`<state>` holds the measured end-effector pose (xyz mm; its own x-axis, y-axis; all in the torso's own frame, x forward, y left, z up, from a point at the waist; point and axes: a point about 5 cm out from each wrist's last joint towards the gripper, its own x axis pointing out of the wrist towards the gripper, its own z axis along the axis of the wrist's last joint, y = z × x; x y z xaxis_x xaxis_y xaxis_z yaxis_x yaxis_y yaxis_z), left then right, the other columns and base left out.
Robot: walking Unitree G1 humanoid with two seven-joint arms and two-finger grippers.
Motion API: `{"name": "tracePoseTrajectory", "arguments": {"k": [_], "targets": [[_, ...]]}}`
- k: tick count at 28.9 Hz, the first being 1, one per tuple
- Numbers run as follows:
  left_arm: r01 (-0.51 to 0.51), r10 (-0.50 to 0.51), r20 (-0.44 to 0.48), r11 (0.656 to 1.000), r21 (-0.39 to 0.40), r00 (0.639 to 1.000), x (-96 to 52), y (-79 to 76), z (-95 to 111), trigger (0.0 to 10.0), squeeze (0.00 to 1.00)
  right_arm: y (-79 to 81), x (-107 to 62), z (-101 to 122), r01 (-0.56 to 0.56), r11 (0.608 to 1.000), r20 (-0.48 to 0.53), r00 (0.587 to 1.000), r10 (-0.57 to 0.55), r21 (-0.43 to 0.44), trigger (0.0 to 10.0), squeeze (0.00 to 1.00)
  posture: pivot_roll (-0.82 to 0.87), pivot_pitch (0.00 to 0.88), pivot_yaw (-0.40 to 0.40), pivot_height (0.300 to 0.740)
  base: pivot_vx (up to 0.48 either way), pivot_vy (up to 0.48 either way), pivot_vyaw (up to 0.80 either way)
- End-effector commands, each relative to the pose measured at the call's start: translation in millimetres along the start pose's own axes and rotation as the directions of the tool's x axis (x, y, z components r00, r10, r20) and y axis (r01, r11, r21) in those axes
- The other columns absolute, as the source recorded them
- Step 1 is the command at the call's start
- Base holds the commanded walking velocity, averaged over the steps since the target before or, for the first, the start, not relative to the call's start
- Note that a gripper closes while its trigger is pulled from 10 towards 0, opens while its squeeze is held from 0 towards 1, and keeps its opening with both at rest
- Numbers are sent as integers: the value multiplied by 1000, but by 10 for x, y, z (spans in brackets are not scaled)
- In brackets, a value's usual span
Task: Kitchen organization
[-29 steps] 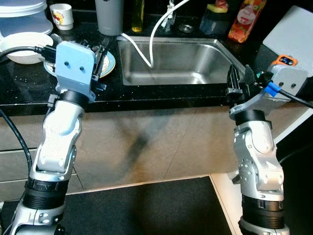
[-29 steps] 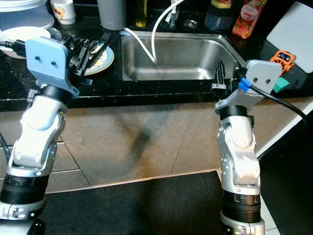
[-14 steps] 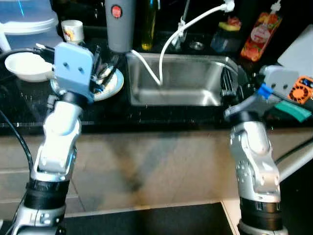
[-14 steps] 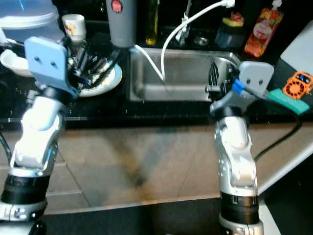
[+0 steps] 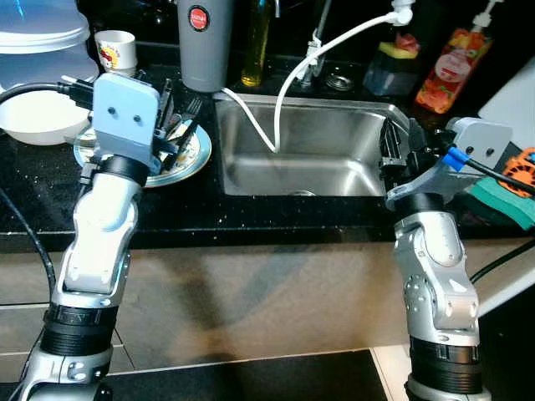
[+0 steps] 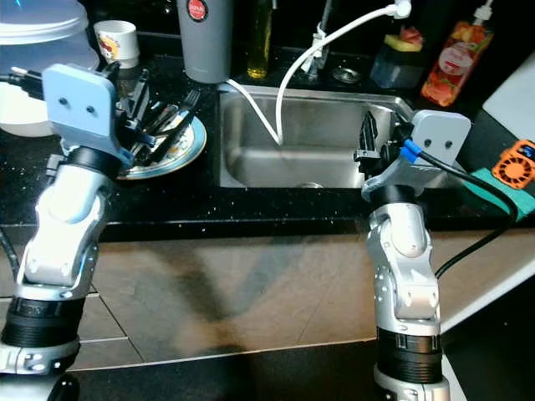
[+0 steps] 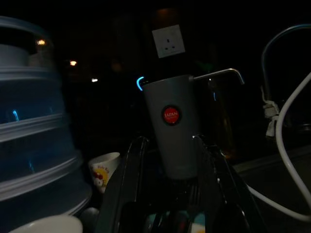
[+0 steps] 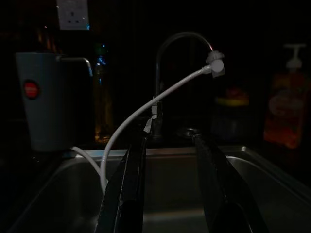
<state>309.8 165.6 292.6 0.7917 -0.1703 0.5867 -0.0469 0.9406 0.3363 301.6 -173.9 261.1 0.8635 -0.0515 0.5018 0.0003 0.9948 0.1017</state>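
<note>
while the robot stands at the black desk [image 5: 209, 221], its left pincer [image 5: 171, 125] hangs over a plate [image 5: 188, 154] at about 10 o'clock from the sink [image 5: 309, 159]. its two black fingers [image 7: 127, 184] are spread apart and pinch nothing. forks and spoons [image 6: 163, 125] lie on the plate, right under the fingers. a white bowl [image 5: 38, 121] sits just beside the plate at 9 o'clock. a tall grey cup [image 5: 205, 42] with a red dot stands at 12 o'clock from the plate, and a small white cup [image 5: 115, 50] with a picture stands near it. clear tubs [image 5: 42, 33] are stacked at the far left.

the right pincer [image 5: 399, 150] is at the sink's 3 o'clock rim, pointing over the basin. its fingers [image 8: 133, 189] are spread too, with nothing between them. a white hose [image 5: 334, 42] bends from the tap down into the sink. an orange bottle [image 5: 447, 58] stands at 1 o'clock from the sink, and a green sponge [image 5: 506, 205] lies at 3 o'clock.
</note>
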Motion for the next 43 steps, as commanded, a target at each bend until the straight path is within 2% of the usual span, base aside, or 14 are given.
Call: {"name": "tracePoseTrajectory", "arguments": {"k": [1, 13, 21, 25, 27, 29, 30, 31, 33, 34, 36, 39, 42, 43], "targets": [[23, -23, 6, 1000, 9, 1000, 10, -50, 8, 10000, 0, -37, -13, 1, 15, 1000, 1, 1000, -15, -5, 10000, 0, 33, 60, -100, 740, 379, 0, 0], [22, -22, 8, 1000, -5, 1000, 10, -54, 20, 10000, 0, -37, -18, 0, 15, 1000, 1, 1000, -15, -5, 10000, 0, 33, 61, -100, 740, 356, 0, 0], [23, -23, 18, 1000, -20, 1000, -3, -74, 41, 10000, 0, -36, -19, -6, 14, 1000, -2, 1000, -14, -4, 10000, 0, 34, 64, -100, 740, 0, 0, 0], [81, -81, 9, 997, -12, 997, -18, -98, 66, 10000, 0, -35, -19, -6, 9, 1000, -3, 1000, -9, -6, 10000, 0, 35, 68, -99, 740, 0, 0, 0], [217, -219, -56, 975, -40, 974, -62, -71, 111, 10000, 0, -40, -28, -7, 3, 1000, -7, 1000, -3, -14, 10000, 0, 42, 70, -93, 740, 0, 0, 0], [351, -358, -151, 934, -74, 922, -130, 36, 151, 10000, 0, -49, -34, -13, -3, 1000, -12, 1000, 2, -17, 10000, 0, 57, 78, -94, 740, 0, 0, 0], [351, -358, -151, 934, -74, 922, -130, 36, 151, 10000, 0, -49, -34, -13, -3, 1000, -12, 1000, 2, -17, 10000, 0, 57, 78, -94, 740, 0, 0, 0], [372, -377, -194, 926, -64, 905, -145, 148, 163, 10000, 0, -51, -35, -19, -6, 1000, -16, 1000, 5, -17, 10000, 0, 57, 78, -94, 740, 0, 0, 0], [233, -268, -261, 960, -156, 928, -73, 518, 209, 10000, 0, -44, -31, -34, -14, 1000, -22, 1000, 14, -12, 10000, 0, 57, 78, -94, 740, 0, 0, 0], [233, -268, -261, 960, -156, 928, -73, 518, 209, 10000, 0, -44, -31, -34, -14, 1000, -22, 1000, 14, -12, 10000, 0, 57, 78, -94, 740, 0, 0, 0], [94, -162, -352, 975, -202, 922, -63, 783, 163, 10000, 0, -19, -21, -59, -25, 1000, -29, 999, 25, 2, 10000, 0, 99, 85, -98, 740, 0, 0, 0], [79, -149, -439, 982, -174, 886, -147, 758, 39, 10000, 0, 20, -3, -83, -41, 999, -35, 999, 42, 13, 10000, 0, 114, 87, -102, 740, 0, 0, 0], [42, -188, -529, 961, -275, 827, -248, 534, -36, 10000, 0, 50, 13, -90, -56, 998, -37, 998, 57, 18, 10000, 0, 117, 90, -102, 740, 0, 0, 0], [42, -188, -529, 961, -275, 827, -248, 534, -36, 10000, 0, 50, 13, -90, -56, 998, -37, 998, 57, 18, 10000, 0, 117, 90, -102, 740, 0, 0, 0]]}}
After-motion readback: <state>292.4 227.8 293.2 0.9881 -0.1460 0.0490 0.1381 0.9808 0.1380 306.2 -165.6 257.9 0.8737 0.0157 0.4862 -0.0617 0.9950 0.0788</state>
